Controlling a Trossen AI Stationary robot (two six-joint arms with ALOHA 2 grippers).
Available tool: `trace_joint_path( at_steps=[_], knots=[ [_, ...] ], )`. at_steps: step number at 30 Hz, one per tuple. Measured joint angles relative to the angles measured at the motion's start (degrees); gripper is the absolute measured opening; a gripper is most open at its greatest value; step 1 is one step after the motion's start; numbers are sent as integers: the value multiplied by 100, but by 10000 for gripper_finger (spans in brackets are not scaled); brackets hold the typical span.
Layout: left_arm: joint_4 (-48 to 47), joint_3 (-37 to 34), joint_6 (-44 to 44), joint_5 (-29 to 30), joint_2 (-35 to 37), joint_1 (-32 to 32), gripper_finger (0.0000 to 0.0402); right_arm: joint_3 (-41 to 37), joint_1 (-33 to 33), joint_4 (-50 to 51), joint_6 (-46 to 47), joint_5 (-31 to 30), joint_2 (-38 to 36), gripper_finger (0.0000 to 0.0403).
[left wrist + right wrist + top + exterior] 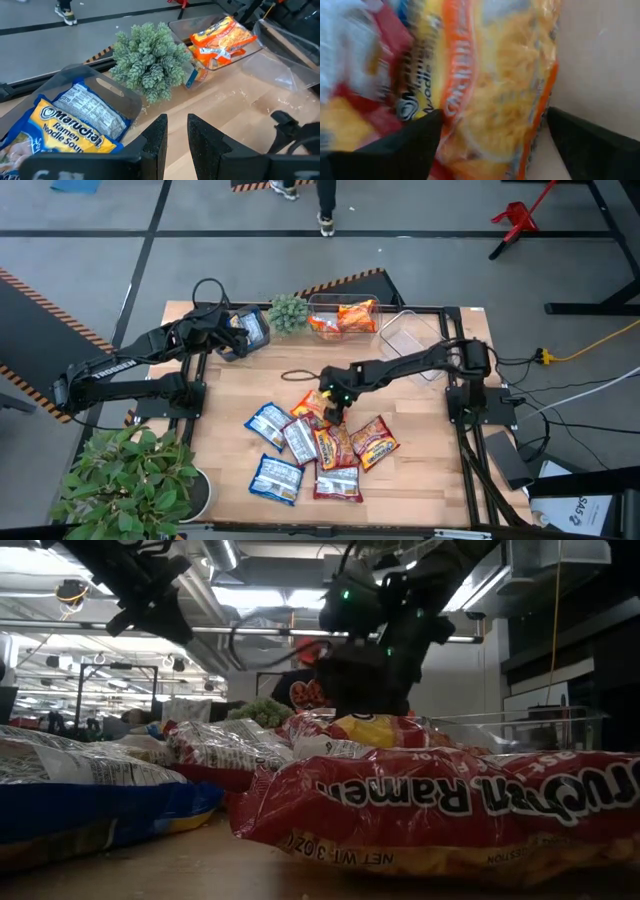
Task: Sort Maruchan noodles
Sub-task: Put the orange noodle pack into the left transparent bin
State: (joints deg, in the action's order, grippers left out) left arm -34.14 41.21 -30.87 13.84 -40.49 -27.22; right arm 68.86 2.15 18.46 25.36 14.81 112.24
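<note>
Right gripper (333, 406), arm stretched across the table, straddles an orange ramen packet (495, 95) with fingers spread; left gripper (175, 145) hovers empty, fingers slightly apart.

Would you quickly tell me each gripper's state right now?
Left gripper: narrow gap, empty, over the blue packet's bin.
Right gripper: open, straddling an orange packet.

R gripper (333, 402) over noodle packets (318, 448) mid-table
</note>
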Motion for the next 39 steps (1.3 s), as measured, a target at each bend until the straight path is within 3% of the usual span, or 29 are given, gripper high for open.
trace_joint_path(
  at_steps=[4, 7, 10, 15, 16, 23, 28, 34, 39],
  knots=[
    [-66, 0, 1, -2, 0, 0, 69, 35, 1, -79, 177, 247, 250, 353],
    [-101, 0, 2, 0, 0, 0, 69, 31, 16, -45, 297, 167, 276, 310],
    [-103, 0, 3, 0, 0, -1, 69, 54, 21, -18, 309, 61, 256, 224],
    [-104, 0, 7, 3, 0, -2, 69, 107, 57, -88, 298, 170, 278, 40],
    [-102, 0, 7, 3, 2, -2, 69, 105, 55, -107, 298, 181, 272, 23],
    [-102, 0, 9, 7, 2, -2, 69, 65, 186, 14, 422, 64, -16, 8],
    [-102, 0, 9, 9, 2, -2, 69, 68, 567, 46, 421, -20, -606, 6],
    [-101, 0, 9, 20, 2, -1, 69, 73, 1294, -89, 435, -79, -1439, 6],
    [-102, 0, 7, 23, 0, 0, 69, 346, 2165, 177, -26, -587, -1919, 5]
  ],
)
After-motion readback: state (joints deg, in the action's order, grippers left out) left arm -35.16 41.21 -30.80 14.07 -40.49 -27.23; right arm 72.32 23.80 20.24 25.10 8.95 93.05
